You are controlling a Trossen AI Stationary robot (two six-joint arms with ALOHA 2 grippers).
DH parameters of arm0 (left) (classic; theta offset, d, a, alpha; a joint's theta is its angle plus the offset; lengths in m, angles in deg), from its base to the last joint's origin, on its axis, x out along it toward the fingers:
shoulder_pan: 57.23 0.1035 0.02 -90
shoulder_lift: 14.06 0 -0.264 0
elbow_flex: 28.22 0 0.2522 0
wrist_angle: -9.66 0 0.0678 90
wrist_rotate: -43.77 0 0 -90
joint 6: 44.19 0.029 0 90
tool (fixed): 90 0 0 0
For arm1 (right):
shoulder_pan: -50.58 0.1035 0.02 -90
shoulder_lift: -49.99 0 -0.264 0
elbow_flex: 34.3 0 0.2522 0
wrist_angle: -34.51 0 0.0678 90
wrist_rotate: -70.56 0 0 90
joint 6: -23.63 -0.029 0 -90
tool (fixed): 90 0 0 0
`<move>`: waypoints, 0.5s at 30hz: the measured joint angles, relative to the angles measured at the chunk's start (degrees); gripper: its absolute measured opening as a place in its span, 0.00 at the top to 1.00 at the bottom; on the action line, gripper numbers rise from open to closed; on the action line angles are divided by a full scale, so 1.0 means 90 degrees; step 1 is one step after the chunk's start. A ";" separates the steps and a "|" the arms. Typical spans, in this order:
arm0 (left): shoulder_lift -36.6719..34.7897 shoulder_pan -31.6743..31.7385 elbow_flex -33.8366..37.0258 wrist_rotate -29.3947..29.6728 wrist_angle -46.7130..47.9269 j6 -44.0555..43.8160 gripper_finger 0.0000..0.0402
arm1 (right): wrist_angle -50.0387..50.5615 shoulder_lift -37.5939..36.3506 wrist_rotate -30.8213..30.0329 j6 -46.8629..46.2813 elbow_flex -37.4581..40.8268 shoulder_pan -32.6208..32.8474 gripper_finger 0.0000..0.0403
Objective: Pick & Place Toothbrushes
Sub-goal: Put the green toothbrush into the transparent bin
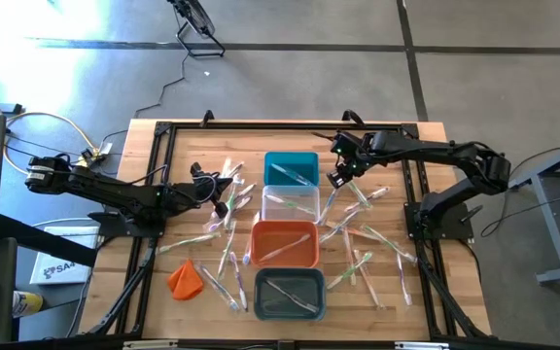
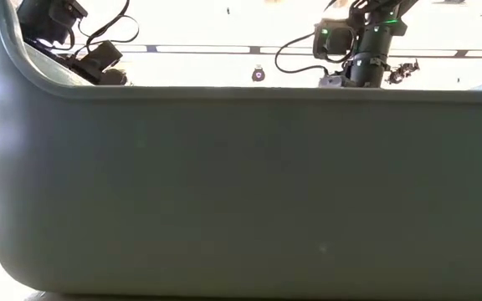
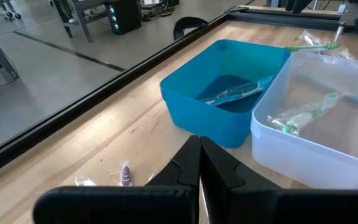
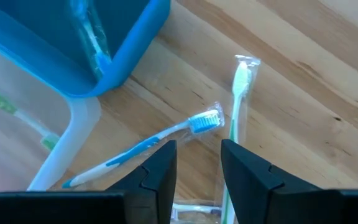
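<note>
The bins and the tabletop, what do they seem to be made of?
The teal bin looks like smooth, opaque moulded plastic with a slight sheen. The clear bin seems frosted, translucent plastic: its contents show through. The tabletop looks like varnished wood, with visible grain.

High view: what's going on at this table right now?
Wrapped toothbrushes lie scattered on the table around a column of four bins. The teal bin, clear bin, orange bin and grey bin each hold at least one already. The right tool hovers open over a blue-handled toothbrush and a green one beside the teal bin, holding nothing. The left tool waits shut, left of the bins.
</note>
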 joint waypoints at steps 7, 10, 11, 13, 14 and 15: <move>0.0000 0.0000 -0.0002 0.0002 -0.0003 0.0000 1.00 | -0.0013 -0.0002 -0.0029 -0.0012 0.0000 0.0000 0.71; 0.0000 0.0000 -0.0002 0.0002 -0.0003 0.0000 1.00 | 0.0007 -0.0002 -0.0032 -0.0017 0.0000 0.0000 0.71; 0.0000 0.0000 -0.0002 0.0002 -0.0003 0.0000 1.00 | 0.0023 -0.0002 -0.0058 -0.0017 0.0000 -0.0005 0.71; 0.0000 0.0000 -0.0002 0.0002 -0.0003 0.0000 1.00 | 0.0041 -0.0001 -0.0144 -0.0018 0.0000 -0.0057 0.71; 0.0000 0.0000 -0.0002 0.0002 -0.0002 0.0000 1.00 | 0.0039 -0.0002 -0.0203 -0.0019 0.0000 -0.0093 0.71; 0.0000 0.0000 -0.0002 0.0003 0.0000 0.0000 1.00 | 0.0037 0.0015 -0.0249 -0.0019 0.0000 -0.0136 0.71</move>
